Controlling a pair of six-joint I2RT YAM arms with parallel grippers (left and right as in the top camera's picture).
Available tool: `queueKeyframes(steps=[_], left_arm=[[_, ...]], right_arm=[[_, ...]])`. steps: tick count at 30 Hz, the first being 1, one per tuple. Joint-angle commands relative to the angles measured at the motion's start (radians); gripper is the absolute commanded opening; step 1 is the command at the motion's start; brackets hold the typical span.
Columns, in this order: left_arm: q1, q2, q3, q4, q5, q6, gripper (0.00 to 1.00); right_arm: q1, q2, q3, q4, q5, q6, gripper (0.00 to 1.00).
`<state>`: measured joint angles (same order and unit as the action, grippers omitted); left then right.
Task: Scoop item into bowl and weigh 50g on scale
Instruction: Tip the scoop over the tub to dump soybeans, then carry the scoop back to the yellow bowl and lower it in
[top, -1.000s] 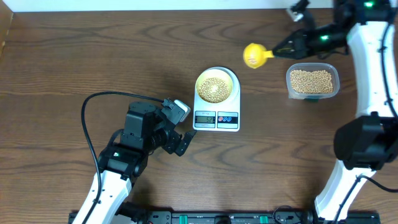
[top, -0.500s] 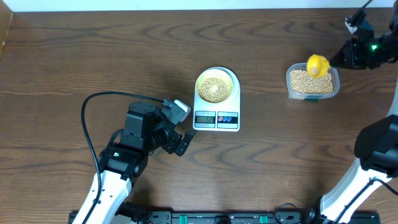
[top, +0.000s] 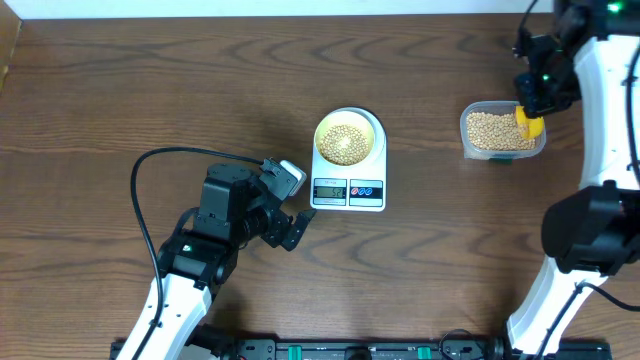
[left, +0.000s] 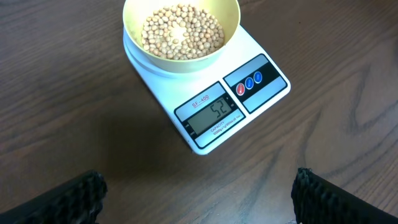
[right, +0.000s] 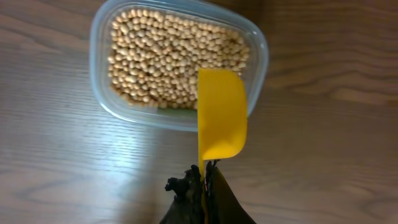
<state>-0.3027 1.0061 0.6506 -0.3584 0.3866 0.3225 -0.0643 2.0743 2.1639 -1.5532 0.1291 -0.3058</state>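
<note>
The brown wooden table (top: 120, 100) ends at a white strip (top: 250, 8) at the far side. The beans (left: 180, 31) sit in the yellow bowl (left: 132, 22) on the white scale (left: 171, 87). The left claw (top: 292, 204) is wide apart, and its tips show in the wrist view. The right claw (right: 204, 180) is clamped on a yellow spoon (right: 221, 115) at the clear tub's (right: 99, 62) edge. The inside of the scoop is hidden.

We note left arm (top: 185, 270), lower left of frame: white link shells, black joint housings, thin black cable (top: 140, 190) curving off it. Left gripper (top: 293, 205) black, one part pale; its fingers (left: 71, 198) dark, rough-edged in wrist view. Right arm (top: 605, 110), right edge of frame: white curved links, bulky black joint, green light (top: 546, 76) near top. Right gripper (right: 205, 183) black, narrow.
</note>
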Motion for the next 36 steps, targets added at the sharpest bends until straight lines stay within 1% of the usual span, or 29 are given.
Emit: queueKeyframes(steps=[1, 7, 10, 15, 20, 22, 23, 25, 26, 27, 30, 36], left_arm=[[0.004, 0.001, 0.003, 0.001, -0.006, 0.014, 0.98], [0.004, 0.001, 0.003, 0.001, -0.006, 0.014, 0.98], [0.004, 0.001, 0.003, 0.001, -0.006, 0.014, 0.98], [0.004, 0.001, 0.003, 0.001, -0.006, 0.014, 0.98], [0.004, 0.001, 0.003, 0.001, -0.006, 0.014, 0.98], [0.004, 0.001, 0.003, 0.001, -0.006, 0.014, 0.98], [0.004, 0.001, 0.003, 0.001, -0.006, 0.014, 0.98], [0.004, 0.001, 0.003, 0.001, -0.006, 0.014, 0.98], [0.004, 0.001, 0.003, 0.001, -0.006, 0.014, 0.98], [0.004, 0.001, 0.003, 0.001, -0.006, 0.014, 0.98], [0.004, 0.001, 0.003, 0.001, -0.006, 0.014, 0.98], [0.004, 0.001, 0.003, 0.001, -0.006, 0.014, 0.98]], right_arm=[[0.033, -0.028, -0.005, 0.009, 0.132, 0.025, 0.01], [0.06, -0.028, -0.004, 0.035, 0.148, 0.039, 0.01], [0.058, -0.028, -0.004, 0.042, 0.066, 0.043, 0.01], [0.059, -0.028, 0.011, 0.084, -0.179, 0.028, 0.01], [0.064, -0.028, 0.081, 0.115, -0.468, 0.045, 0.01], [0.073, -0.028, 0.097, 0.151, -0.608, 0.048, 0.01], [0.085, -0.028, 0.097, 0.19, -0.717, 0.048, 0.01], [0.118, -0.026, 0.097, 0.243, -0.83, 0.064, 0.01], [0.134, -0.026, 0.097, 0.256, -0.837, 0.071, 0.01], [0.189, -0.025, 0.097, 0.268, -0.835, 0.074, 0.01], [0.275, -0.009, 0.097, 0.269, -0.835, 0.074, 0.01], [0.353, 0.042, 0.078, 0.264, -0.84, 0.086, 0.01]])
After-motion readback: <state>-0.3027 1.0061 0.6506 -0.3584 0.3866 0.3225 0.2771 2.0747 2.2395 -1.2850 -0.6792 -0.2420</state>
